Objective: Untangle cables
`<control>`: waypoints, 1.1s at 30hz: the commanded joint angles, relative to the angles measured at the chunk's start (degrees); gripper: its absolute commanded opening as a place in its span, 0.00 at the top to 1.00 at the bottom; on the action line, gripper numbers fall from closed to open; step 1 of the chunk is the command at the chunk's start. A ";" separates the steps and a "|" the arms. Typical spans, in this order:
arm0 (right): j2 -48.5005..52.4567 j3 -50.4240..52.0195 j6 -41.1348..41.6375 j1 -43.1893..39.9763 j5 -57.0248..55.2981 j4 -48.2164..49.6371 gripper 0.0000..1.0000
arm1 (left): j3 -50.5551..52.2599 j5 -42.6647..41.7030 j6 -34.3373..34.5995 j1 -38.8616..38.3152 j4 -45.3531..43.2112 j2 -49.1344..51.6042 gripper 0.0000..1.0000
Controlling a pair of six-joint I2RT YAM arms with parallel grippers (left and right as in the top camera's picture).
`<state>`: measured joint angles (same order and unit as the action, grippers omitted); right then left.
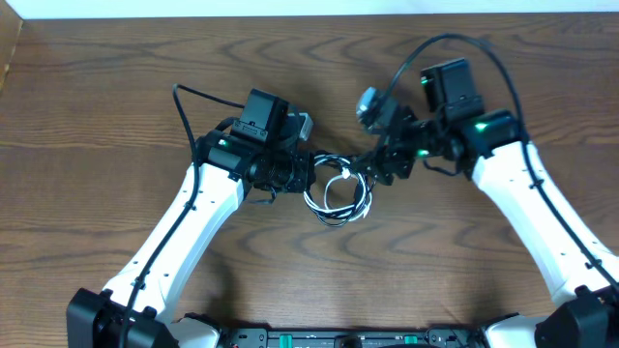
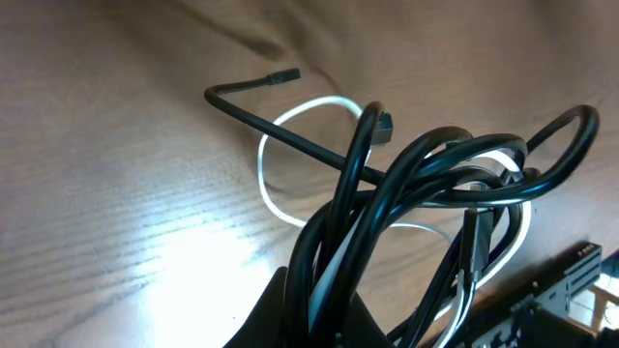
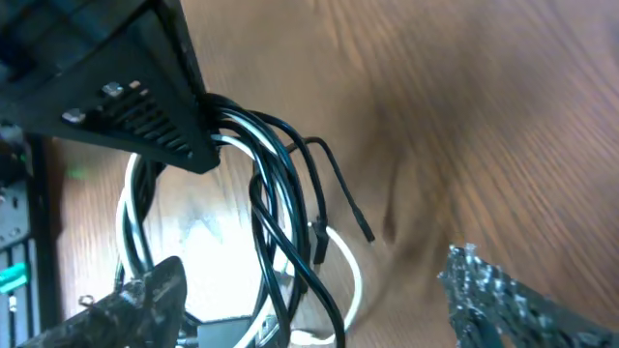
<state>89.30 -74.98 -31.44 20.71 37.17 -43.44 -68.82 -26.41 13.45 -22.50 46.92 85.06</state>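
Note:
The black cable (image 1: 327,160) and white cable (image 1: 336,187) hang tangled in small loops from my left gripper, above the table's middle. My left gripper (image 1: 302,172) is shut on a bundle of black and white strands, seen up close in the left wrist view (image 2: 319,300). The black cable (image 2: 406,174) loops out from its jaws over the white cable (image 2: 280,126), and a black plug end (image 2: 282,74) sticks out free. My right gripper (image 1: 372,166) is open. In the right wrist view its fingers (image 3: 309,290) straddle the black loops (image 3: 276,193) and the white cable (image 3: 353,280) without closing on them.
The wooden table (image 1: 116,97) stretches all round the cables. The two arms meet close together over the tangle. The left gripper's body (image 3: 145,97) fills the upper left of the right wrist view. Thicker black arm wires (image 1: 184,101) hang behind each wrist.

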 commanded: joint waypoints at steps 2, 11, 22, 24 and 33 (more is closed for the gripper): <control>2.62 -0.96 -2.97 2.67 -4.26 -0.07 0.25 | -2.40 -1.66 -1.01 0.33 0.63 -1.20 0.92; 6.78 -0.96 -3.56 5.35 -8.83 0.00 0.51 | -2.40 -3.61 0.52 0.33 0.20 -1.20 0.93; -0.15 -3.41 10.23 1.75 -9.94 2.08 0.99 | -2.40 -0.50 3.41 0.33 -1.33 -1.16 0.93; -3.13 -3.89 14.25 -1.14 -8.85 2.10 0.99 | -2.40 0.07 3.85 0.33 -1.55 -1.14 0.93; -6.84 -3.85 16.39 -19.39 6.03 -3.89 0.99 | -2.40 1.62 4.44 0.33 -1.55 -1.14 0.93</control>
<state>81.41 -78.06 -16.84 6.17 39.31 -45.74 -70.19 -26.68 18.20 -22.28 44.64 84.97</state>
